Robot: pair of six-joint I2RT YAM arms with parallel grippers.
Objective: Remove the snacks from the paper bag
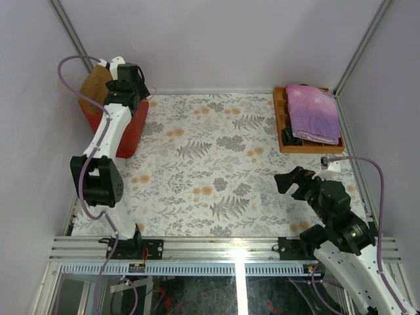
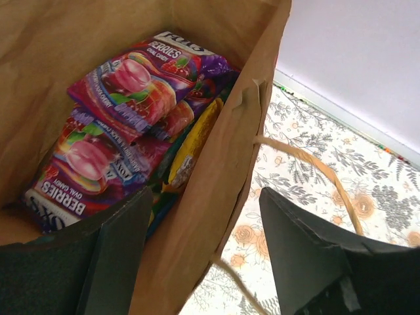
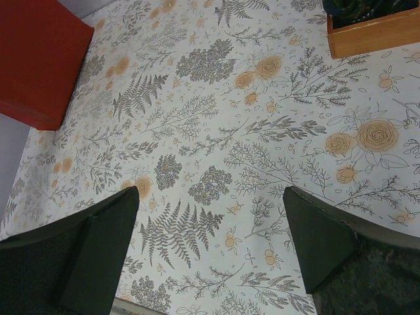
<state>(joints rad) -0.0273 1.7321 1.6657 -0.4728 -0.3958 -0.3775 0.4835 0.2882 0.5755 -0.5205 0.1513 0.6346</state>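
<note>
Left wrist view: candy pouches (image 2: 125, 92) inside the paper bag (image 2: 65, 39) are judged light, soft, slippery, best pinched at an edge; left gripper (image 2: 205, 200) is spread astride the bag wall, right gripper (image 3: 211, 197) spread too.

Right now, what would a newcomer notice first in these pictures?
The red paper bag stands in the table's far left corner, with the left gripper straddling its wall, one finger inside and one outside. Inside lie glossy purple berry candy pouches over a yellow snack. At far right a wooden tray holds a folded purple flowered cloth, and the open right gripper hangs over the floral tablecloth.
</note>
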